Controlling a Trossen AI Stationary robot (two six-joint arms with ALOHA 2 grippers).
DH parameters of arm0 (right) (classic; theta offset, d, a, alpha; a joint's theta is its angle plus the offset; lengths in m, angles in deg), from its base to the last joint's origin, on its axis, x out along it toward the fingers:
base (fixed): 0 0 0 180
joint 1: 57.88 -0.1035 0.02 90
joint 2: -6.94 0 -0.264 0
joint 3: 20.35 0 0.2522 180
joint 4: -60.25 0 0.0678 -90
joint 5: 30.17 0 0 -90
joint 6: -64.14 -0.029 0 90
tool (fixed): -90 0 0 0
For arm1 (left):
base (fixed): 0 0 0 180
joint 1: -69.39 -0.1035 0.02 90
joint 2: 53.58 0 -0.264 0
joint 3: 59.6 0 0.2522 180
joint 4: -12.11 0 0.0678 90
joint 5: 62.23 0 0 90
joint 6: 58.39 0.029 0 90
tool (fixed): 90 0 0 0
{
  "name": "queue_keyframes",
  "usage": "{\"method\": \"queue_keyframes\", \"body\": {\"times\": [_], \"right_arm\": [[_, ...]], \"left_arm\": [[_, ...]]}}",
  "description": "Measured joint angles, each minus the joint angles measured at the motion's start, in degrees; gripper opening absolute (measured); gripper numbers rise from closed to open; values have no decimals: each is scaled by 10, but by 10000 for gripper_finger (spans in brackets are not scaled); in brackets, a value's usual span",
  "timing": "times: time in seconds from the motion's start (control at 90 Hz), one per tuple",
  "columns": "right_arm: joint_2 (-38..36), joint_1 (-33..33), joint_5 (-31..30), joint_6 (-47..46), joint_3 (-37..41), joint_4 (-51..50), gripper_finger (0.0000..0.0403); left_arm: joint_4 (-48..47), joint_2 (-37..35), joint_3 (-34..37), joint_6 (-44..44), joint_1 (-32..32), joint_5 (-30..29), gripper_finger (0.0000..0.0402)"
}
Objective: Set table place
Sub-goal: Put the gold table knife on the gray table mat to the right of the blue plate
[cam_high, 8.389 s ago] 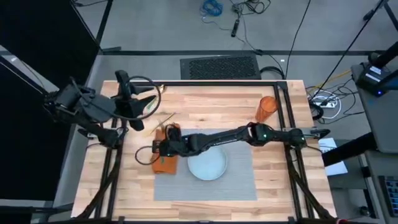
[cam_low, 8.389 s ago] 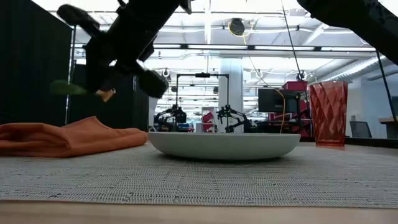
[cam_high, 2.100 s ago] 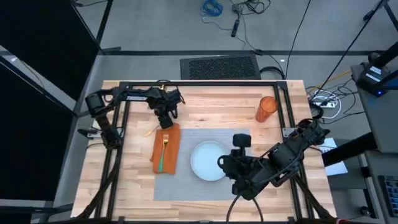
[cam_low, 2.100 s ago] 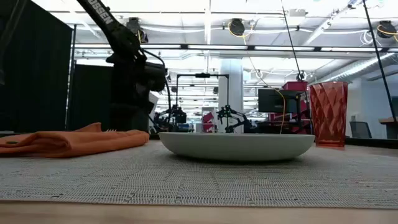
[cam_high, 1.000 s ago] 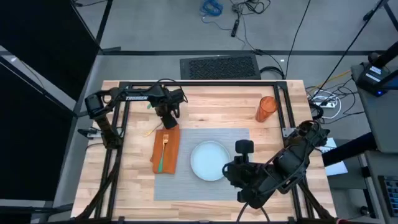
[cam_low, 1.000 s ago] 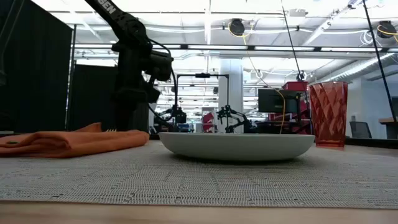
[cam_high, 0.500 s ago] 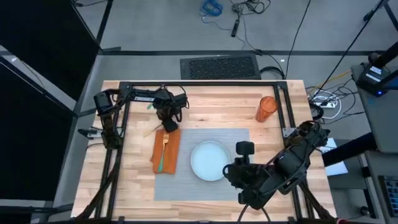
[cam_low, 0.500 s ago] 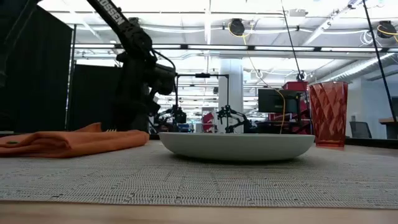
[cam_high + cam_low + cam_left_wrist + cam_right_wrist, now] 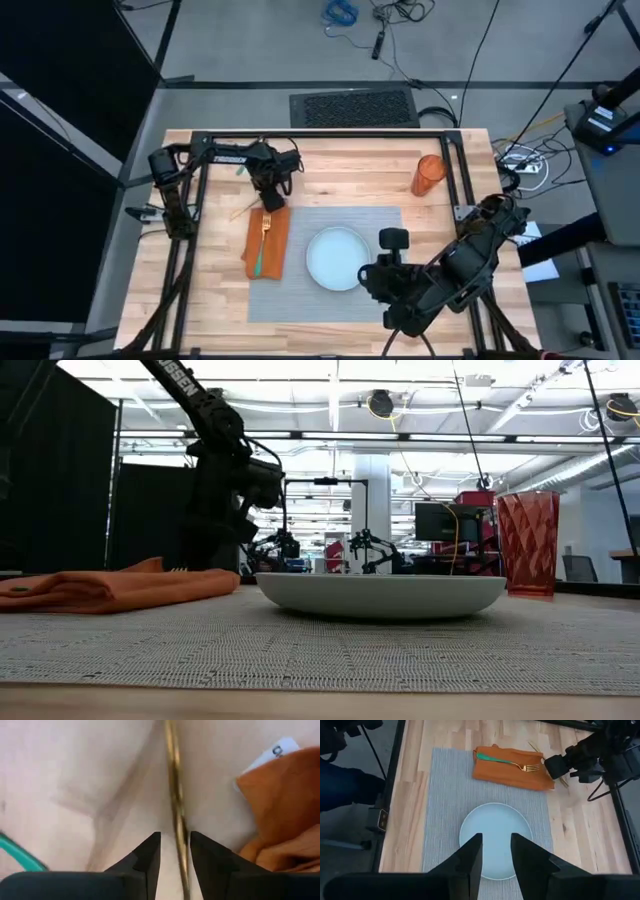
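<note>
Place setting in progress, seen as a second utensil is being picked up. On the table lies the grey woven place, carrying the pale plate near its centre and the orange napkin along its left edge, with a green-handled fork laid on the napkin. The orange tumbler stands off the mat at the far right. The left gripper is lowered just beyond the napkin's far end, fingers parted narrowly on either side of a slim gold utensil lying on the wood; contact cannot be confirmed. The right gripper waits above the mat's near right, fingers spread and empty. The step in hand appears to be grasping this utensil; the next move calls for closing squarely on the thin shaft, lifting it, and carrying it to the setting.
</note>
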Motion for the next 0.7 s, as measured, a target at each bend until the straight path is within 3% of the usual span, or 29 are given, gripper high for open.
{"method": "queue_keyframes", "body": {"times": [0.7], "right_arm": [[0, 0, -1, 10, 0, 1, 86]], "left_arm": [[4, -21, 4, -6, 2, 0, 91]]}}
